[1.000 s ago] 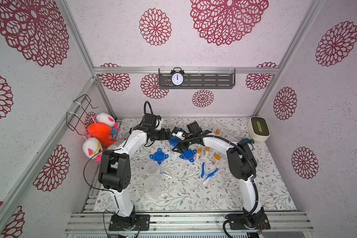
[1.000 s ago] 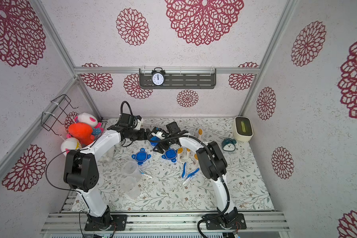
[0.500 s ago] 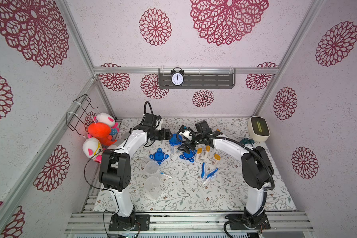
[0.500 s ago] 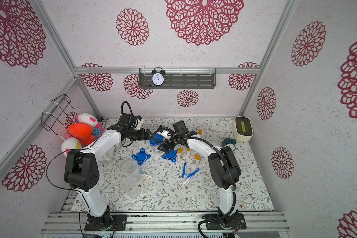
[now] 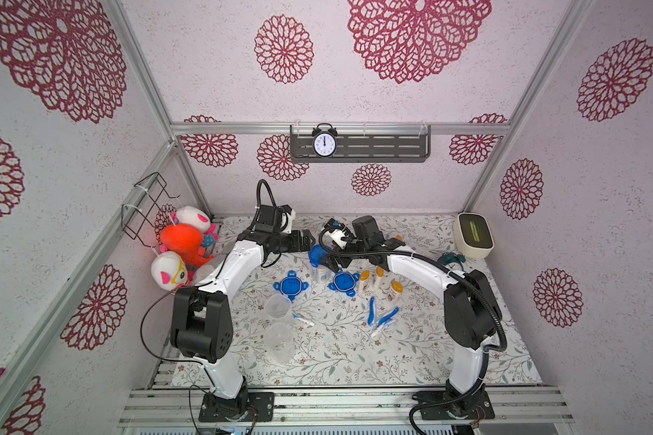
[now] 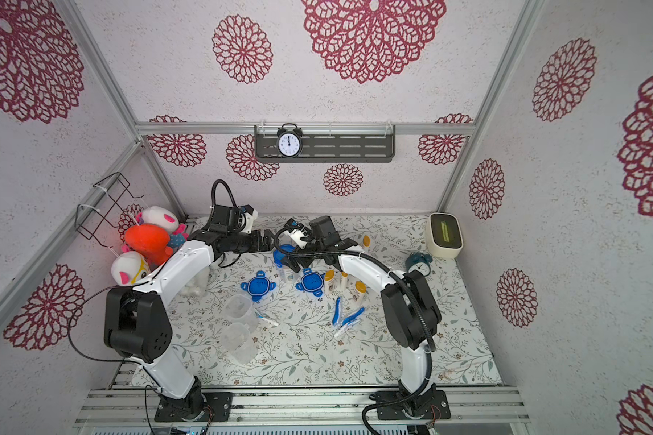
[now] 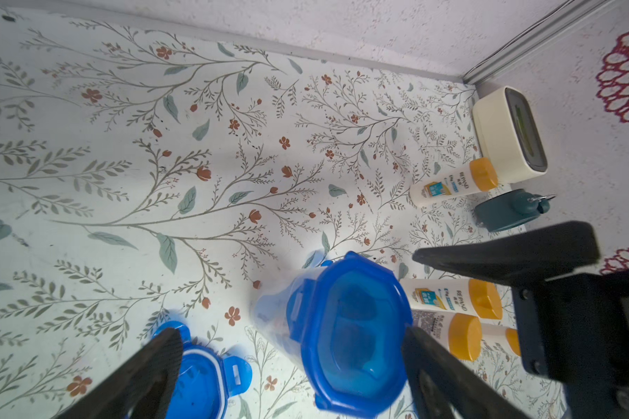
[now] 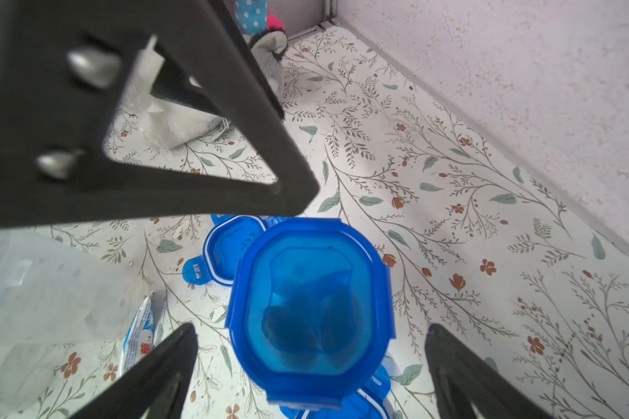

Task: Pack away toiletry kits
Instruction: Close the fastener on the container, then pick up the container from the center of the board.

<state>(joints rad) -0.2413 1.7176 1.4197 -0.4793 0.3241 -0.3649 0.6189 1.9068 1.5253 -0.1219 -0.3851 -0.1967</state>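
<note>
The lidded cup (image 5: 319, 260) stands upright near the tabletop's back edge, apparently packed and shut. That would explain why the left gripper (image 7: 289, 335) and right gripper (image 8: 311, 335) hover by it, fingers wide, holding nothing.

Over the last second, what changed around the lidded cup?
The right arm drew back toward its own side with its elbow swinging outward, so the right gripper shifted a little that way by the lidded cup. The left gripper hardly moved. Both are open and hold nothing. The cup, loose lids, bottles and toothbrushes stayed put.
</note>
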